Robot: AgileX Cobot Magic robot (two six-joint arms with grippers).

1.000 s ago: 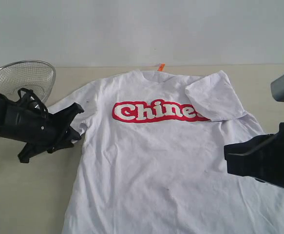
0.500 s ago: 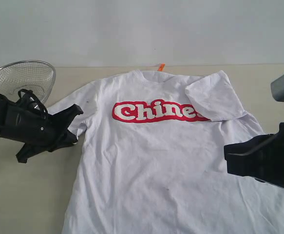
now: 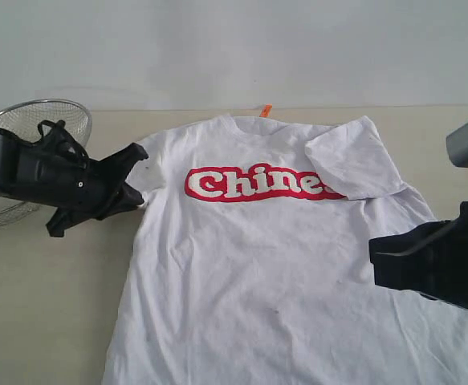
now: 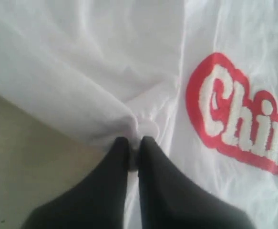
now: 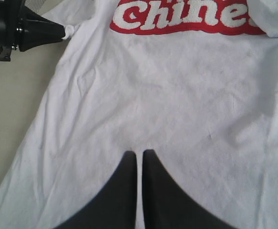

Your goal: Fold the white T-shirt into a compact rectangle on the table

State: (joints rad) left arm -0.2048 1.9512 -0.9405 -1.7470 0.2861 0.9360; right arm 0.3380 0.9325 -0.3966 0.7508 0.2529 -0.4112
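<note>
A white T-shirt (image 3: 258, 265) lies face up on the beige counter (image 3: 41, 305). The left gripper (image 4: 133, 143) pinches its sleeve edge. The right gripper (image 5: 139, 155) is closed and empty over the shirt's lower body.

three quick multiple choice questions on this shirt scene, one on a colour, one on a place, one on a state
1. The lettering on the white T-shirt is outlined in: A. blue B. red C. green
2. In the exterior view the wire mesh bowl sits: A. on the shirt B. at the table's far left C. beside the right arm
3. The left gripper's jaws are: A. wide open B. out of view C. shut on the shirt's sleeve
Answers: B, a red border rings the white letters; B, it lies at the left edge, off the shirt; C, the left wrist view shows cloth pinched between closed tips.
</note>
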